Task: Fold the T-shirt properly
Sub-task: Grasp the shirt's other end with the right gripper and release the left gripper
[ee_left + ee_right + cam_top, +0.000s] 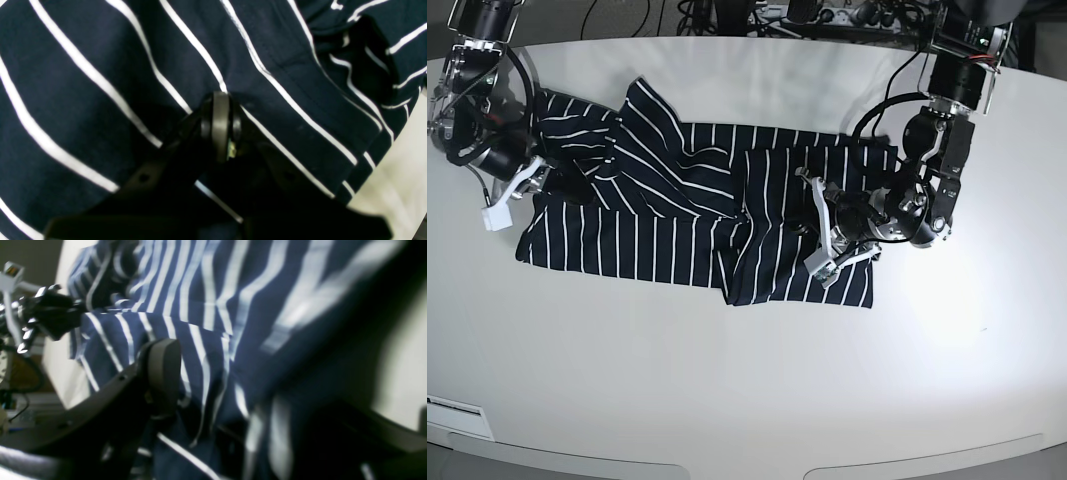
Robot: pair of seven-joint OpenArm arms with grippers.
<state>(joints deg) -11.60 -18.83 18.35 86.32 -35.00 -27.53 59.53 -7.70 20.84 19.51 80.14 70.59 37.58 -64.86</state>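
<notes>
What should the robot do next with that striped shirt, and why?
Probably close the right gripper on the cloth. Its jaws stand wide open around the T-shirt at its crumpled sleeve end, holding nothing yet. The left gripper is shut, pressing down on the other end. The shirt lies spread and rumpled on the table, not yet neatly folded, so a grip seems needed first.
</notes>
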